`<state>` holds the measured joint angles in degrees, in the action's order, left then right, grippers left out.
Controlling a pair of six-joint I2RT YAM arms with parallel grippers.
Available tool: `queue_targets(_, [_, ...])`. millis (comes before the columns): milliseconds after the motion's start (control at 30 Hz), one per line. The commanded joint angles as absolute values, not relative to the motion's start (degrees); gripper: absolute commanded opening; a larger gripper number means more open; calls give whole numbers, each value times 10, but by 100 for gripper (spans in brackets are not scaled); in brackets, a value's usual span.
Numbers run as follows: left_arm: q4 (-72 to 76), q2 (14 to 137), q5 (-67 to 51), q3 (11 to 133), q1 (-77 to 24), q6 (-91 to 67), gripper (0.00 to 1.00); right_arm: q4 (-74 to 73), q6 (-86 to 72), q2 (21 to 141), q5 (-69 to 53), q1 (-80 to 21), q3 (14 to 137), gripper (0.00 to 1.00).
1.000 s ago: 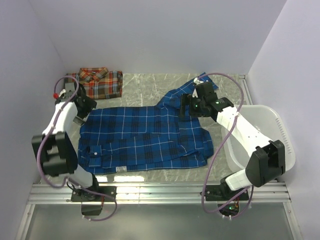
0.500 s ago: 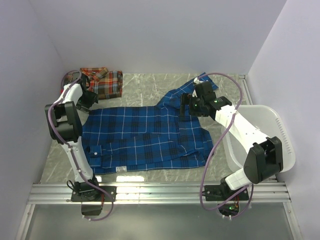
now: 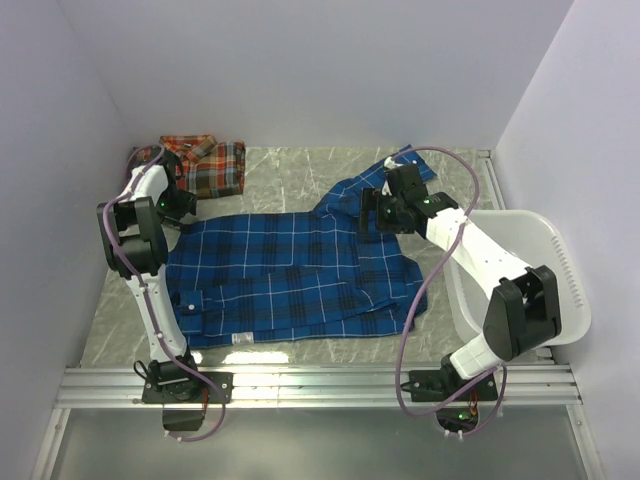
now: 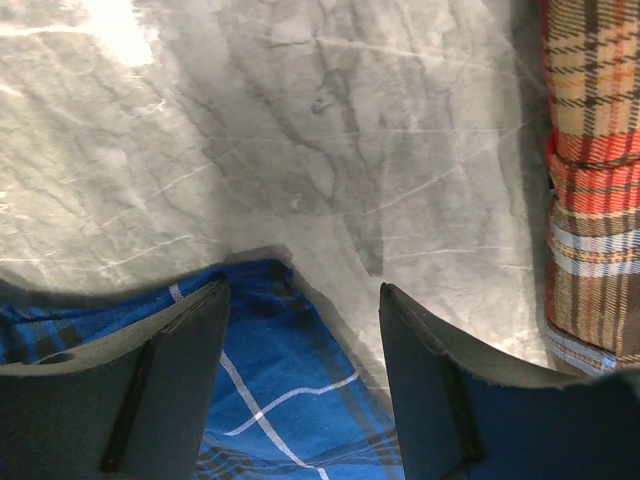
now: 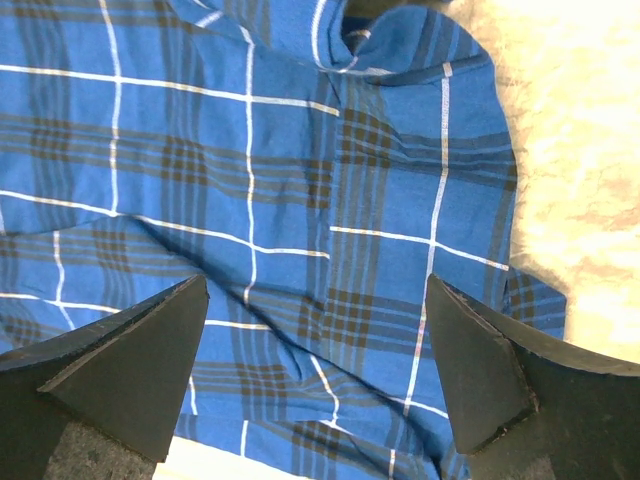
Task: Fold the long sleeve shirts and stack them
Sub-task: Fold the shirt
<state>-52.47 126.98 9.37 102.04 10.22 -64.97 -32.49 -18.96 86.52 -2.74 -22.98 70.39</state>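
The left gripper (image 4: 302, 300) is closing with a corner of the blue shirt (image 4: 290, 400) lying between its fingers. Bare marble table (image 4: 300, 130) stretches beyond the tips, and the folded red shirt (image 4: 590, 200) lies past one finger. The right gripper (image 5: 315, 290) gapes over rumpled blue cloth, holding nothing.
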Motion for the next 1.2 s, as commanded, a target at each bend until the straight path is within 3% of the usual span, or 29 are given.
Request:
queue_targets(0, [-555,1271,105,1022,105,-657,68,-303,-179,875,-18,-229,721,96])
queue_targets(233, [-566,1281,127,1005,104,-655,63,-299,-179,890,-21,-229,725,95])
queue_targets(367, [-570,1294,141,1005,105,-650,53,-300,-182,896,-20,-229,736,95])
queue_targets(467, [-565,1295,144,1001,104,-642,41,-294,-187,893,-18,-229,739,95])
queue_targets(700, [-544,1313,146,1003,105,-605,0,-296,-199,896,-14,-229,756,94])
queue_targets(900, [-512,1294,156,1005,101,-574,1,-271,-249,915,-4,-211,770,94])
queue_targets(1167, [-484,1251,185,986,95,-538,0,-214,-330,999,-129,-121,807,91])
